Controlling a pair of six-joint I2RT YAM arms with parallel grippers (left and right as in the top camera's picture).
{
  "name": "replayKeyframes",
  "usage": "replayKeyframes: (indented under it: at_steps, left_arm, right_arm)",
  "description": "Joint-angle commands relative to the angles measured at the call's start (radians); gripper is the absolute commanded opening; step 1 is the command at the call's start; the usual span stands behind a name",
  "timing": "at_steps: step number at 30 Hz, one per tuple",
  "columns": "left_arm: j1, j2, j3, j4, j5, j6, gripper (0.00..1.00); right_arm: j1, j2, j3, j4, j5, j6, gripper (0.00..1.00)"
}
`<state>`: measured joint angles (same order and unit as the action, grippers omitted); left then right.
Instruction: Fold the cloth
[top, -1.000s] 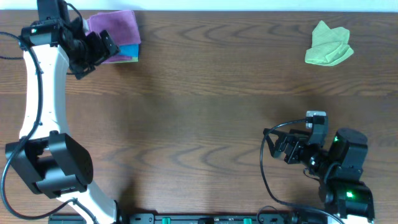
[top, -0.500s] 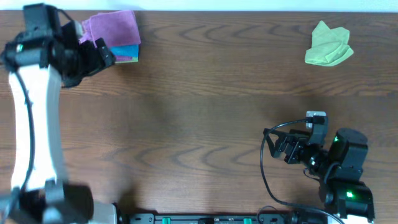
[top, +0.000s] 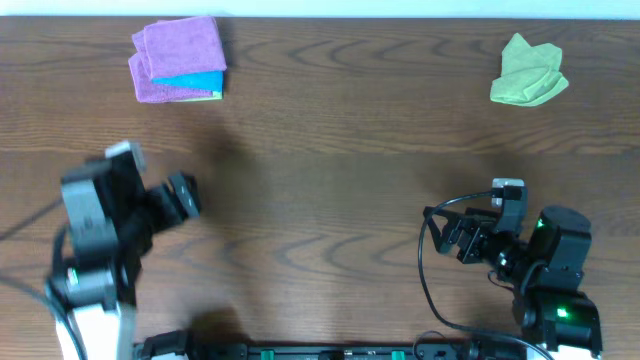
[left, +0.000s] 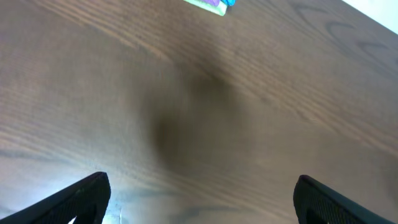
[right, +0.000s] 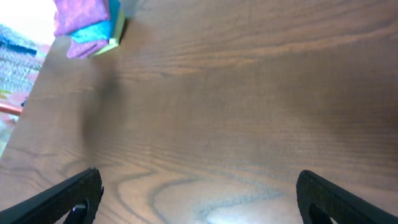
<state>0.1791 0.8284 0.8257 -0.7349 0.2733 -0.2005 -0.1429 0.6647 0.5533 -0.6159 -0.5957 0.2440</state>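
From overhead, the green cloth (top: 528, 72) is seen lying crumpled near the far right corner of the table (top: 330, 150), with neither arm touching it. A folded stack (top: 178, 60), purple on top with blue and a thin green edge beneath, is set near the far left corner. The left gripper (top: 185, 195) is held over the near left part of the table, well apart from both the folded stack and the green cloth. It is blurred in this view, so its opening cannot be judged here. The right gripper (top: 440, 235) is found by the near right edge, well apart from the green cloth and pointed toward the middle of the table. In the left wrist view, the dark fingers (left: 87, 196) of the left gripper (left: 205, 199) are seen at the lower corners, spread wide, with only bare wood between them and nothing gripped. A sliver of the folded stack (left: 211, 3) is caught at the top edge. In the right wrist view, the right gripper (right: 199, 199) is likewise shown spread wide and holding nothing, and the folded stack (right: 87, 25) is seen far off at the upper left.
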Motion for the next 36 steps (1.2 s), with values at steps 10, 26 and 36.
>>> replayKeyframes:
  at_steps: [10,26,36]
  left_arm:
    - [-0.004,-0.523,-0.402,0.029,-0.010,0.040,0.95]
    - [-0.034,-0.759,-0.528,-0.023,-0.036,0.317,0.95]
    - [-0.076,-0.826,-0.610,-0.024,-0.082,0.297,0.95]
  right_arm:
    - [-0.008,-0.006,-0.002,-0.002,-0.014,-0.013,0.99]
    - [-0.008,-0.006,-0.002,-0.002,-0.013,-0.013,0.99]
    - [-0.008,-0.006,-0.002,-0.002,-0.013,-0.013,0.99]
